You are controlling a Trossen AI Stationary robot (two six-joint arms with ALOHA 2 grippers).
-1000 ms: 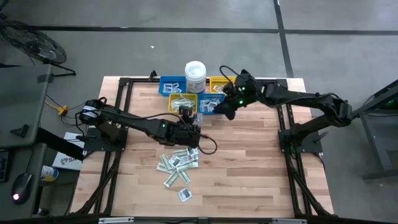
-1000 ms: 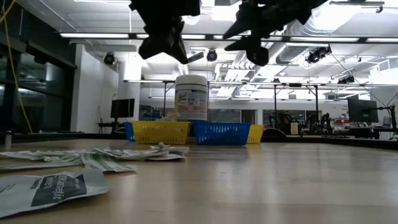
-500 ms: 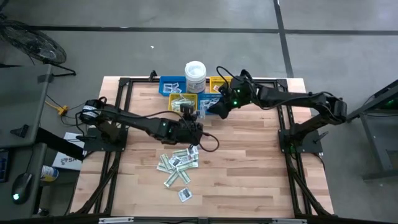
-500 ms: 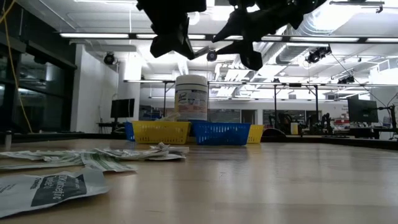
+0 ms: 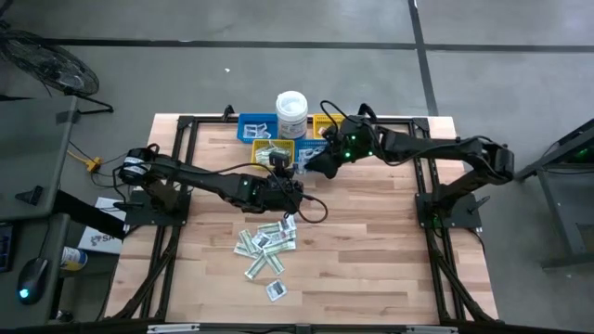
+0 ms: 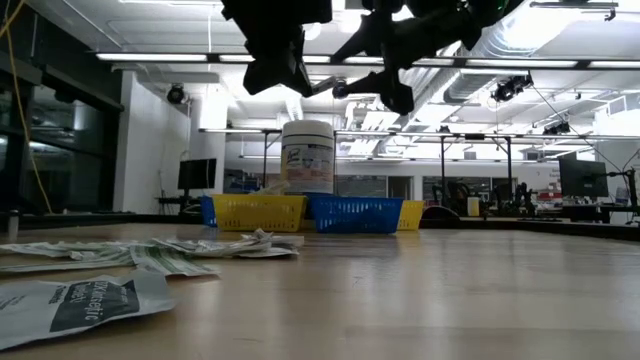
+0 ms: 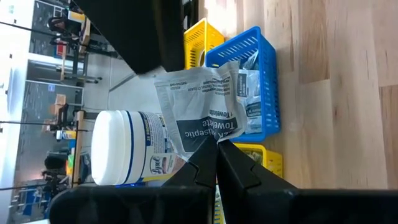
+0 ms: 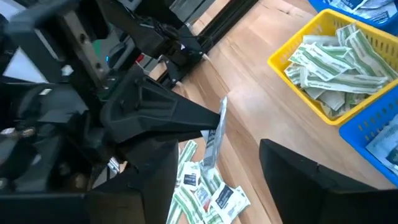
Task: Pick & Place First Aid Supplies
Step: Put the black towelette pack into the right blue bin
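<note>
- The left gripper (image 7: 216,149) was clamped on a white towelette packet (image 7: 202,109), raised above the table (image 5: 371,241) near the bins.
- The right gripper (image 8: 214,168) stood part open, empty, over the blue bin (image 5: 316,154).
- Loose packets (image 5: 264,243) lay mid-table.

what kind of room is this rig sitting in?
Likely a robotics lab or workshop: exposed ceiling ducts with strip lights, benches with monitors behind the wooden table, and a bare concrete floor.
</note>
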